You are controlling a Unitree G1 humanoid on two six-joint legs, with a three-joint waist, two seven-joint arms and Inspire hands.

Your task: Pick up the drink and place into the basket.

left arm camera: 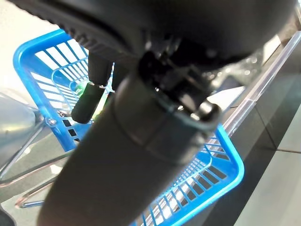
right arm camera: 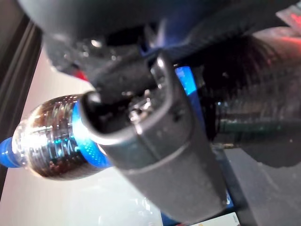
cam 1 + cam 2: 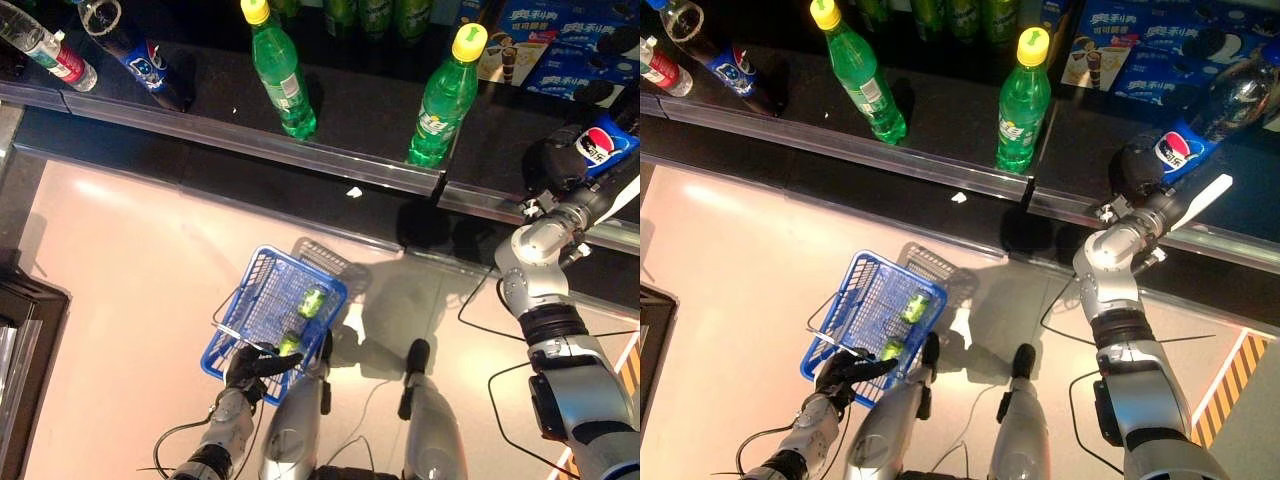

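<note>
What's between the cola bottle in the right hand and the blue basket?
In the left eye view, only the shelf's metal edge rail and bare floor lie between the cola bottle gripped by the right hand and the blue basket held by the left hand.

The left hand (image 3: 250,366) is curled low and close in, while the right hand (image 3: 1140,170) reaches far forward, fingers clenched.

the basket (image 3: 262,300) hangs above the floor (image 3: 130,270), in front of the shelf (image 3: 350,130). two small cans (image 3: 312,300) lie in the basket. the left hand (image 3: 255,368) is at the basket's near edge. behind the basket, two upright bottles (image 3: 283,75) stand on the shelf. far to the basket's right, the right hand (image 3: 1137,168) is wrapped round a cola bottle (image 3: 1200,125) on the shelf
</note>
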